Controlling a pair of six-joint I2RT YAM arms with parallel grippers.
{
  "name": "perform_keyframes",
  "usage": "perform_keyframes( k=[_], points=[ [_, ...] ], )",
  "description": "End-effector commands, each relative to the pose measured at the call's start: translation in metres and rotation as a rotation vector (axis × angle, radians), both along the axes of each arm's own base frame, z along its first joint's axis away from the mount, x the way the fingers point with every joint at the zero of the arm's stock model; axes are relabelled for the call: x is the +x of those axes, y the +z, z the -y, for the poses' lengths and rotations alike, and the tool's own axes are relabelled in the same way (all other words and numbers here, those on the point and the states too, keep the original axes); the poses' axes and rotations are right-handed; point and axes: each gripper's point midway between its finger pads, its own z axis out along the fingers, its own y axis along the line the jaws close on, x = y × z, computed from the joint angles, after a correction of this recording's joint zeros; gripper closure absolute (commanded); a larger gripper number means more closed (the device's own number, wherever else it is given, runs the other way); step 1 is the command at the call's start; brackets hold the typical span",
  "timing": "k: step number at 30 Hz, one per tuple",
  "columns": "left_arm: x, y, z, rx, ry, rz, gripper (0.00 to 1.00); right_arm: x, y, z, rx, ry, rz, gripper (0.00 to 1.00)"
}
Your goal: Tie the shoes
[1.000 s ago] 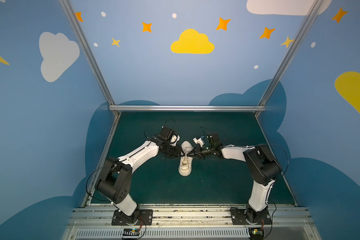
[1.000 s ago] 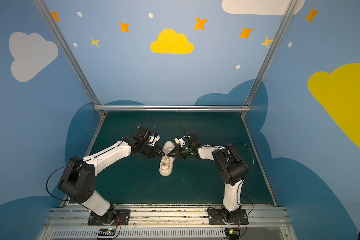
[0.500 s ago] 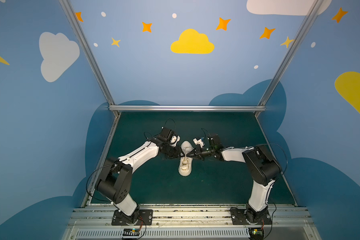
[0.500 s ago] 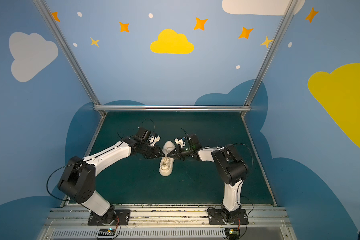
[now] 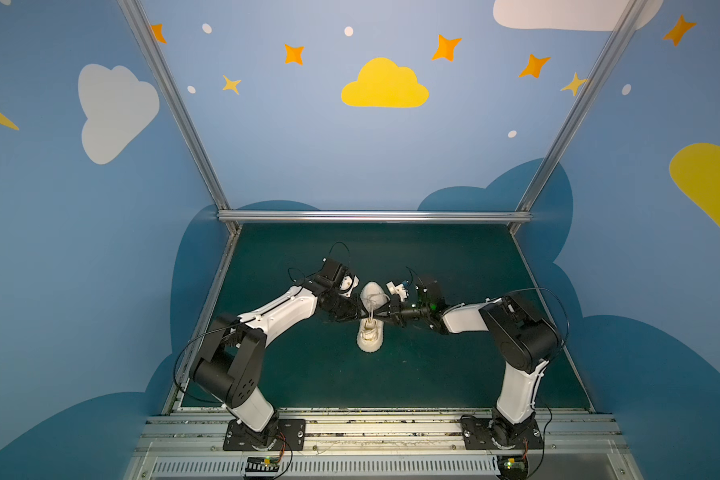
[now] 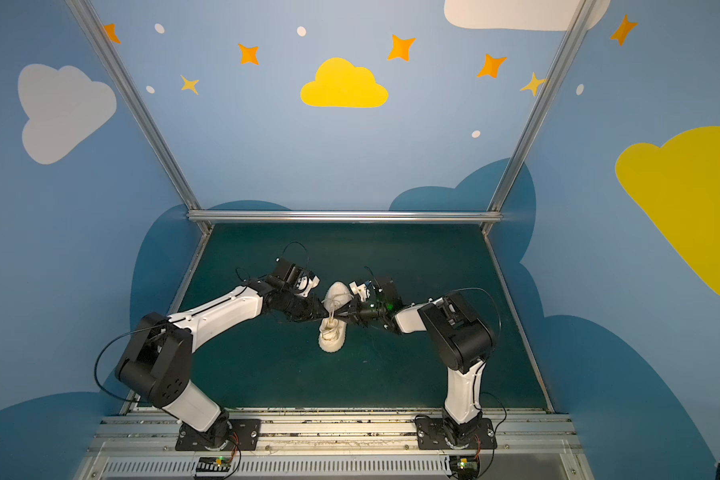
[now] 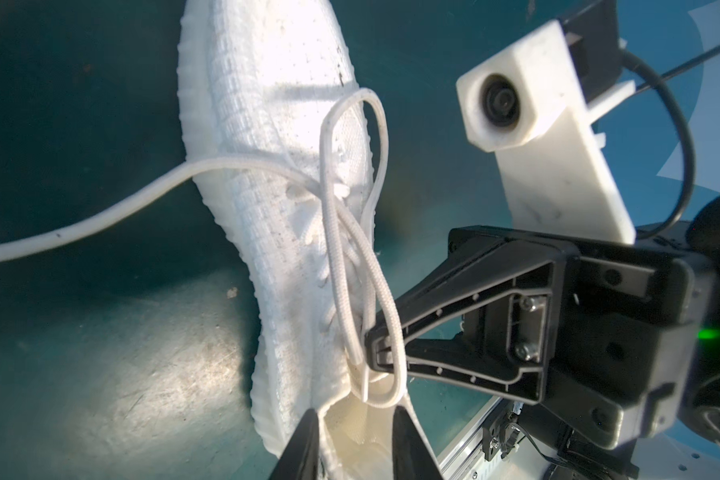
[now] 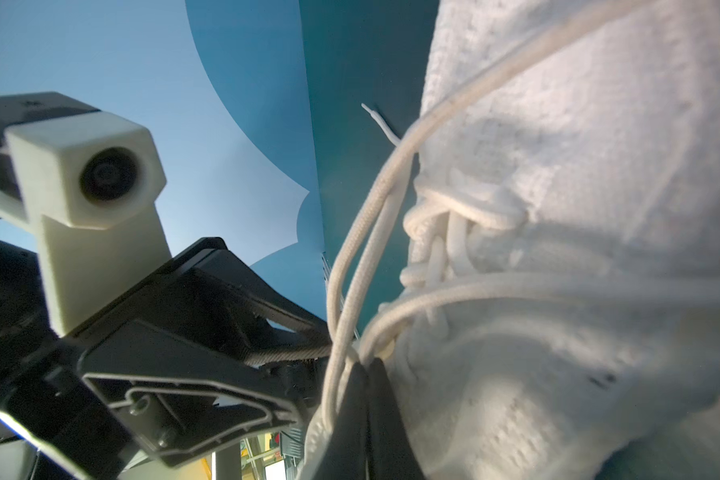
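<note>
The cream knit shoe (image 5: 370, 332) (image 6: 332, 338) lies mid-mat in both top views, toe towards the back wall. Both grippers meet over its lacing. My right gripper (image 5: 385, 314) (image 7: 377, 345) (image 8: 366, 365) is shut on a doubled lace loop (image 7: 341, 257) that runs back to the eyelets. My left gripper (image 5: 359, 314) (image 7: 355, 411) (image 8: 312, 370) hovers at the shoe's collar with its jaws partly apart and the cream lining between them. I cannot tell whether they press on it. A loose lace strand (image 7: 100, 216) trails off sideways over the mat.
The dark green mat (image 5: 433, 374) is walled in by blue panels, with a metal bar (image 5: 371, 216) along the back. A metal rail (image 5: 371, 428) carrying both arm bases runs along the front edge. The two wrists and their cameras crowd close together above the shoe.
The right gripper has drawn in slightly towards the shoe, still holding the lace. The left jaws have narrowed a little. The shoe has not shifted.
</note>
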Motion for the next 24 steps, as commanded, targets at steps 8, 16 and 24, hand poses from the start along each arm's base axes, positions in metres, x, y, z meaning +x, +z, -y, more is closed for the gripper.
perform_keyframes(
  k=[8, 16, 24],
  points=[
    [-0.002, 0.011, 0.001, -0.032, 0.004, 0.02, 0.69, 0.006, 0.028, -0.005, 0.106, -0.041, 0.053, 1.0],
    [-0.001, 0.013, 0.002, -0.05, 0.007, 0.02, 0.69, 0.006, 0.026, -0.007, 0.118, -0.032, 0.039, 1.0],
    [0.001, 0.013, 0.004, -0.073, 0.016, 0.016, 0.73, -0.001, 0.017, -0.011, 0.104, -0.009, 0.02, 1.0]
  ],
)
